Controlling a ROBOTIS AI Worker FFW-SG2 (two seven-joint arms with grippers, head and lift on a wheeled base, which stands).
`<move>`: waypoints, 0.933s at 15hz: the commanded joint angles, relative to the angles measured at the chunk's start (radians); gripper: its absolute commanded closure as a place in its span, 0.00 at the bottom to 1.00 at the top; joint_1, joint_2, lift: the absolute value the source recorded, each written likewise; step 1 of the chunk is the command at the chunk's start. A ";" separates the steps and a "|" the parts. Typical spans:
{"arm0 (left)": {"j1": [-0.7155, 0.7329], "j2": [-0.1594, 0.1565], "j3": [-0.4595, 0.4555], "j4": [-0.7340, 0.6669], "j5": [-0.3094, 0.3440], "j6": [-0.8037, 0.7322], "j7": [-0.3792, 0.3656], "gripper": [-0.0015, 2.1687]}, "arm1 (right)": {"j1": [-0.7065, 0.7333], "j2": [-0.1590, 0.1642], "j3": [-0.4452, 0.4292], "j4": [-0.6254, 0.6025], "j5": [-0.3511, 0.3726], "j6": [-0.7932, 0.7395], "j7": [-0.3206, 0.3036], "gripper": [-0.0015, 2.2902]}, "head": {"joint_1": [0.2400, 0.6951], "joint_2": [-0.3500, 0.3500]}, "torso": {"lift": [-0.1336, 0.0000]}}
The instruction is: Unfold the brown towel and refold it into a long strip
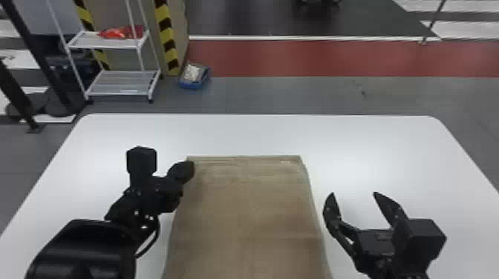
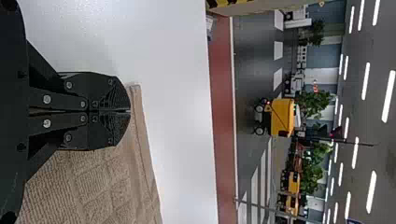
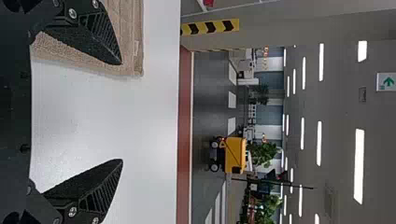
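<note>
Towel (image 1: pixel 247 211) was spread on bench (image 1: pixel 252 133), long axis apparently laid near-to-far. Far left corner was met by left fingers (image 2: pixel 105 95), closed together, pinch unclear; right fingers (image 3: pixel 100 186), opened wide, were set beside right edge.

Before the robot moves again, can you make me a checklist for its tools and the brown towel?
- Towel on the table: ok.
- Left tool at the towel's far left corner: ok.
- Left tool pinching cloth: cannot tell; it's shut, but the cloth may just be underneath.
- Right tool open: ok.
- Right tool holding the towel: not ok.
- Towel's near end lying straight: cannot tell; it runs past the head view's bottom edge.
</note>
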 commanded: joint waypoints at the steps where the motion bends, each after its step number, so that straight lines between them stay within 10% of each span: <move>1: 0.068 0.000 0.002 -0.112 0.002 0.003 0.002 0.68 | -0.009 -0.004 0.001 0.007 -0.007 0.001 0.000 0.06 | 1.00 0.49 | 0.08; 9: 0.446 0.008 -0.071 -0.564 -0.018 -0.080 0.015 0.68 | -0.080 -0.039 0.030 0.053 -0.042 0.007 0.000 0.06 | 1.00 0.44 | 0.08; 14: 0.607 0.012 -0.180 -0.618 -0.090 -0.230 0.017 0.68 | -0.080 -0.068 0.021 0.050 -0.048 0.001 0.000 0.06 | 1.00 0.33 | 0.08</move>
